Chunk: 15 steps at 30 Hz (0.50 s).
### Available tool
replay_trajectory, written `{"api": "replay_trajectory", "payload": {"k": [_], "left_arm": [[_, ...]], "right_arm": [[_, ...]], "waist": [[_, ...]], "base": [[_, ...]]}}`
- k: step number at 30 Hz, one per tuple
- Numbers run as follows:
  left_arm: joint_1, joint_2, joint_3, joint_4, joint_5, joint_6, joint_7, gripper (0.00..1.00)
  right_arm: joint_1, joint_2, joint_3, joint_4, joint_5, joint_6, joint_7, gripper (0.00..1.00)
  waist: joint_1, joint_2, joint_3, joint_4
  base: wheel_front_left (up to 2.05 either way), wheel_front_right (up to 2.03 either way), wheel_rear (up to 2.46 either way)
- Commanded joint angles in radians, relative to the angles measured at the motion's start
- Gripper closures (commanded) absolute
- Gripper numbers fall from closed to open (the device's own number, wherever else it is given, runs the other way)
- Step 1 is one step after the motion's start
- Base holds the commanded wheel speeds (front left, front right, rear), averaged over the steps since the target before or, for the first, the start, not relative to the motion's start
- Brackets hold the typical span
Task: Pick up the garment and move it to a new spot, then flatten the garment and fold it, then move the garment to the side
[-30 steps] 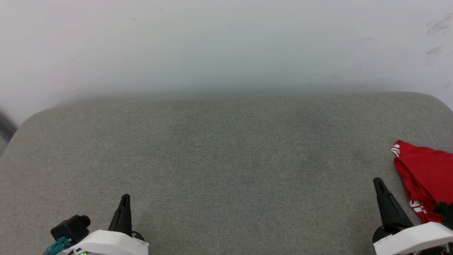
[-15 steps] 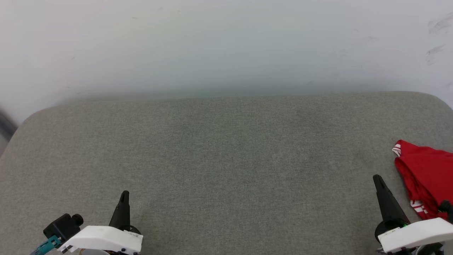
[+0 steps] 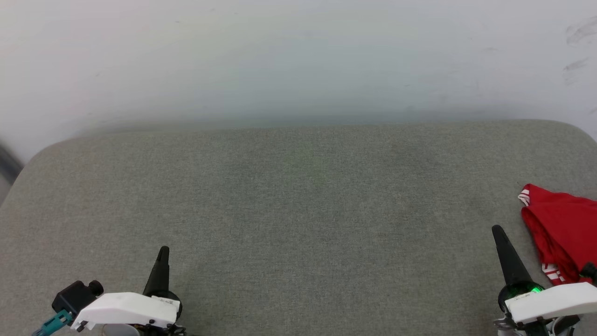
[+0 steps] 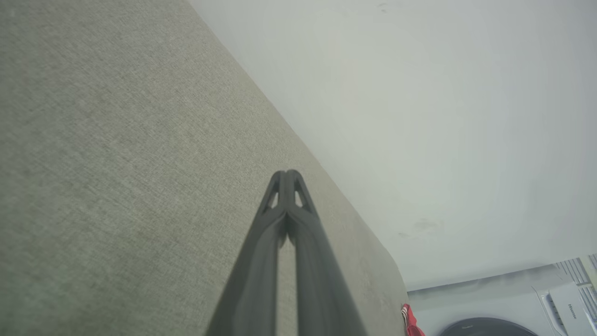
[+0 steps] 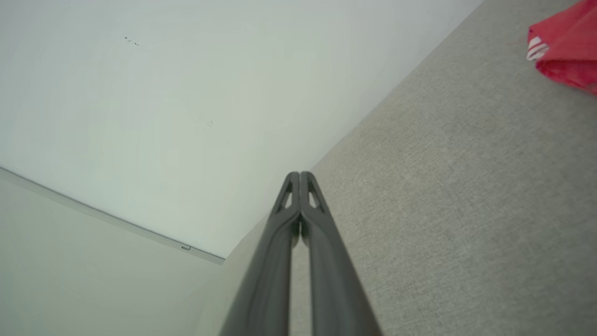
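The garment (image 3: 564, 228) unmoved beside the right end effector (image 3: 497, 231); that and the left end effector (image 3: 163, 252) closed, empty, tips about as high as before.

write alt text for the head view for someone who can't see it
A red shirt with white striped trim lies at the right edge of a grey fabric surface, cut off by the frame. Both grippers are shut and hold nothing: the left gripper at lower left, the right gripper at lower right beside the shirt. A pale wall stands behind.
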Motion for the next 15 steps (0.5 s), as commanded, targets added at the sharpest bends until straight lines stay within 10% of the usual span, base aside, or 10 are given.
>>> {"api": "replay_trajectory", "payload": {"k": [1,15], "left_arm": [[-0.027,-0.002,0.006,-0.007,-0.018,-0.008,0.003,1.0],[-0.043,-0.017,0.035,0.0,-0.148,-0.028,0.042,1.0]], "right_arm": [[-0.03,0.002,-0.003,-0.004,0.021,0.0,0.001,1.0],[-0.055,0.007,-0.01,0.037,0.171,0.0,0.01,1.0]], "waist": [[-0.0001,-0.0001,0.0,0.0],[-0.0001,-0.0001,0.004,0.002]], "base": [[0.0,0.0,0.0],[0.0,0.0,0.0]]}}
